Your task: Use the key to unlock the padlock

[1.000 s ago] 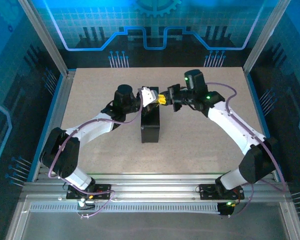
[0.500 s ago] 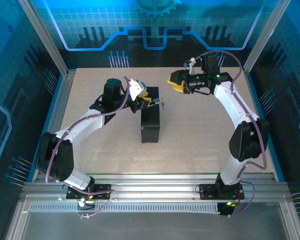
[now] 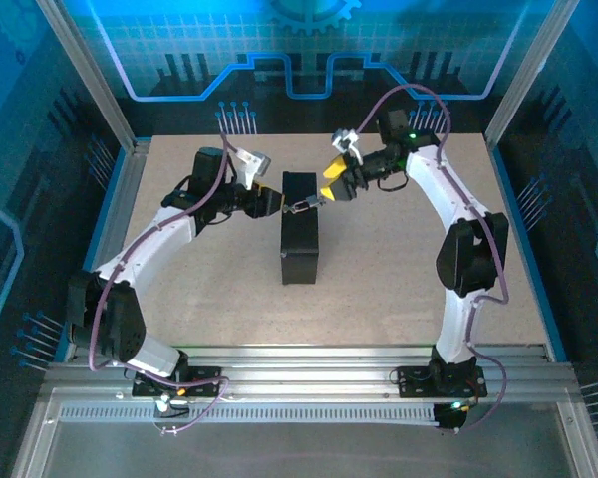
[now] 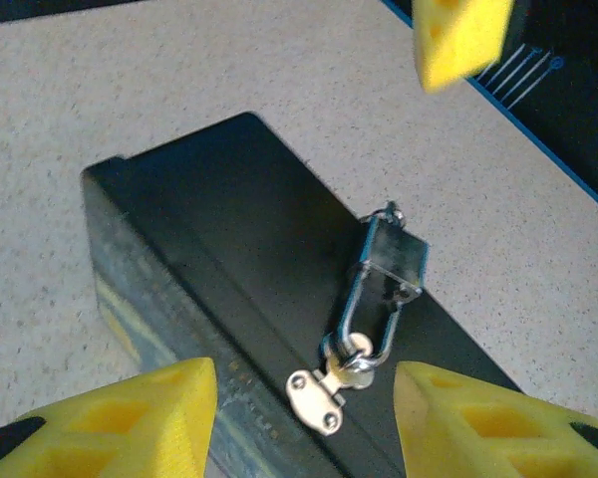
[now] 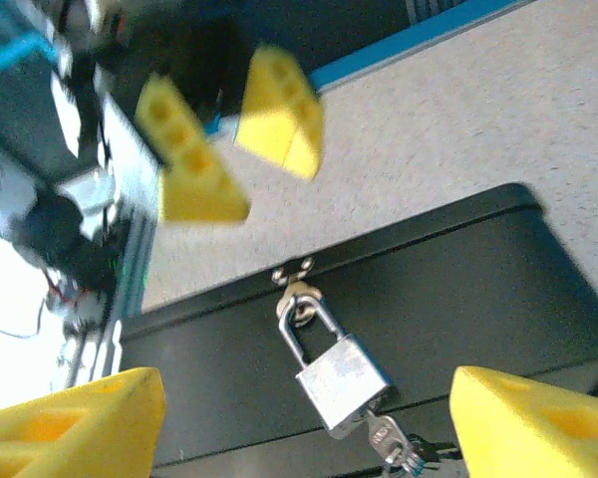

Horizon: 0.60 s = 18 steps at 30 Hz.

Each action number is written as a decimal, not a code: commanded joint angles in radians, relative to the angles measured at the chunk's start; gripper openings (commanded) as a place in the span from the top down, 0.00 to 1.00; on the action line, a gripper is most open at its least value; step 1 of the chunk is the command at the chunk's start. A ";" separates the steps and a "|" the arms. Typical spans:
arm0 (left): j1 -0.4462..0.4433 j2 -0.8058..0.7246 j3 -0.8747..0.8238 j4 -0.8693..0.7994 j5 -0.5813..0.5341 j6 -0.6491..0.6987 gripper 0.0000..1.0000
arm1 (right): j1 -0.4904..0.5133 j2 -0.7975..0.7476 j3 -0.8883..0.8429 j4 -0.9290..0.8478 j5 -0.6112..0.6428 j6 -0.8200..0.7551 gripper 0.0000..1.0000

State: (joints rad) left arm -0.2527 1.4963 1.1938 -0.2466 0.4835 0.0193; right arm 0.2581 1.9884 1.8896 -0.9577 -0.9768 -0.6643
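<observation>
The tiny silver padlock [image 5: 341, 383] hangs by its shackle from a small hasp [image 4: 319, 398] on the side of a dark box [image 3: 299, 239]. The shackle looks closed. A silver key [image 5: 389, 439] on a ring sticks out of the padlock's bottom. In the left wrist view the padlock [image 4: 394, 261] lies against the box just ahead of my left gripper [image 4: 304, 428], which is open and holds nothing. My right gripper [image 5: 304, 428] is open too, facing the padlock from the opposite side without touching it. From above, the left gripper [image 3: 272, 203] and right gripper [image 3: 331, 191] flank the padlock [image 3: 302, 206].
The box lies lengthwise in the middle of the speckled table [image 3: 399, 269]. Metal frame rails [image 3: 120, 189] and blue panels bound the table on the left, right and back. The other gripper's yellow fingers [image 5: 194, 149] show across the box.
The left gripper has pulled back from over the box to its left side. The right gripper swung up and away, then came down close to the padlock.
</observation>
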 commanded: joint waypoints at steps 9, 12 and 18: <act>0.025 -0.027 -0.029 0.014 0.037 -0.082 0.48 | 0.045 0.039 -0.050 0.040 0.053 -0.371 0.24; 0.026 -0.018 -0.028 0.021 0.050 -0.080 0.48 | 0.049 0.061 -0.023 0.027 0.065 -0.398 0.24; 0.025 0.004 -0.016 0.011 0.070 -0.073 0.48 | 0.063 0.124 0.059 -0.045 0.086 -0.449 0.28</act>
State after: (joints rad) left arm -0.2298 1.4826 1.1687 -0.2398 0.5182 -0.0521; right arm 0.3031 2.0819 1.8980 -0.9497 -0.9020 -1.0531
